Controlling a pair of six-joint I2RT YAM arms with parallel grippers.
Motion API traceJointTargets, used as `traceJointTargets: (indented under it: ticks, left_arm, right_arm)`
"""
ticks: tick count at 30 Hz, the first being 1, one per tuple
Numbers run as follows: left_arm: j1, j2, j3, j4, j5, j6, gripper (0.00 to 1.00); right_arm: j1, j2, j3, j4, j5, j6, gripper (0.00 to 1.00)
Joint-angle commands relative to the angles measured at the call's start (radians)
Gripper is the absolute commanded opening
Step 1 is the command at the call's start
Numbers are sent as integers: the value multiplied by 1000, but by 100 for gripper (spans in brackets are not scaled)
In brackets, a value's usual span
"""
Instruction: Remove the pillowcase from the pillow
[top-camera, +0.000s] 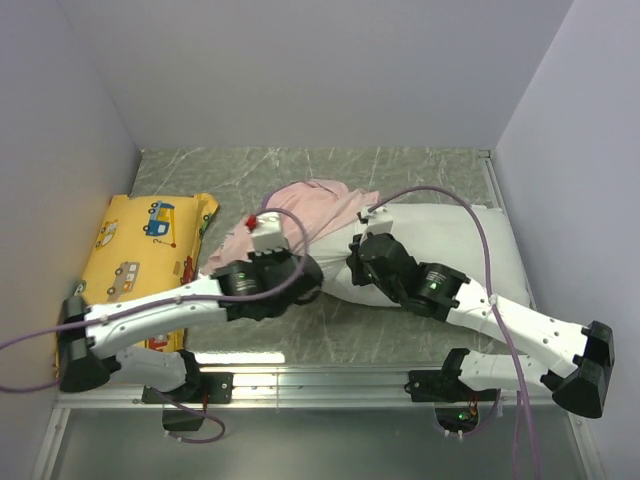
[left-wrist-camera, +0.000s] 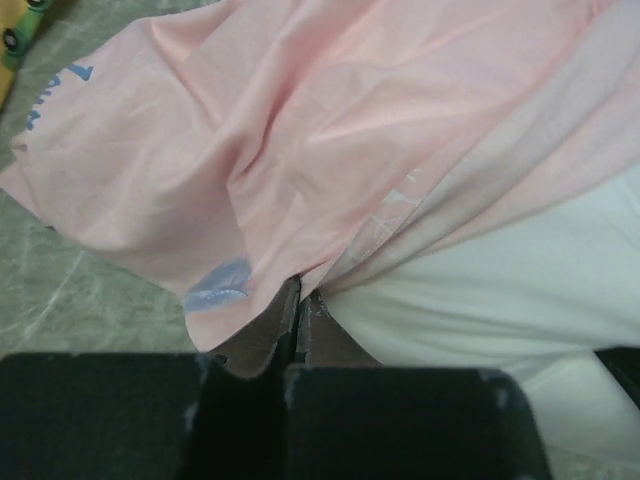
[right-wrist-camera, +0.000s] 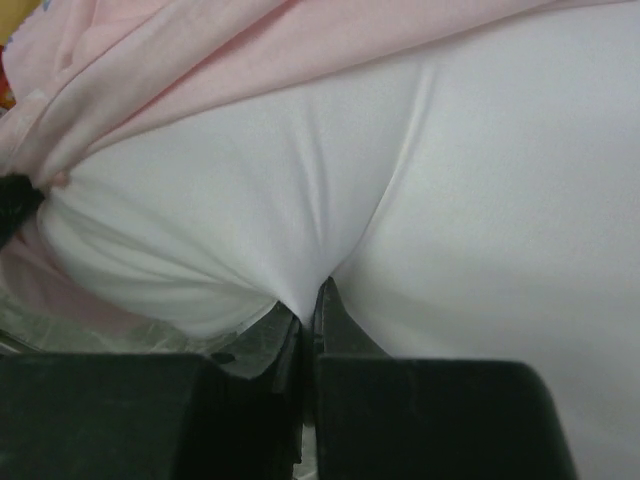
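The white pillow (top-camera: 450, 235) lies across the right half of the table, its left end still inside the pale pink pillowcase (top-camera: 310, 205), which is bunched up there with its reverse side out. My left gripper (left-wrist-camera: 301, 292) is shut on the pillowcase's edge (left-wrist-camera: 300, 180) where the cloth meets the pillow (left-wrist-camera: 480, 290). In the top view that gripper (top-camera: 318, 270) sits at the near side of the bunched cloth. My right gripper (right-wrist-camera: 311, 296) is shut on a pinched fold of the pillow (right-wrist-camera: 450, 220); from above, this gripper (top-camera: 358, 250) is at the pillow's near left part.
A yellow vehicle-print pillow (top-camera: 140, 250) lies at the left, against the wall. Grey walls close in the left, back and right sides. The marbled tabletop (top-camera: 330, 160) shows behind the pillows, and a metal rail (top-camera: 330, 375) runs along the near edge.
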Motion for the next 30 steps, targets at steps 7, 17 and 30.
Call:
traceJointTargets:
  ticks: [7,17,30]
  left_arm:
    - [498,-403,-401,485,379,306,1]
    - [678,-190,-401,712,596,364,1]
    - [906,182,-255,838,797,401,0]
  right_arm:
    - [-64,-175,55,-81,85,32,0]
    - [-82,-298,113,-49,-268,-77,0]
    - [-82,-407,331,-140,-408,-74,0]
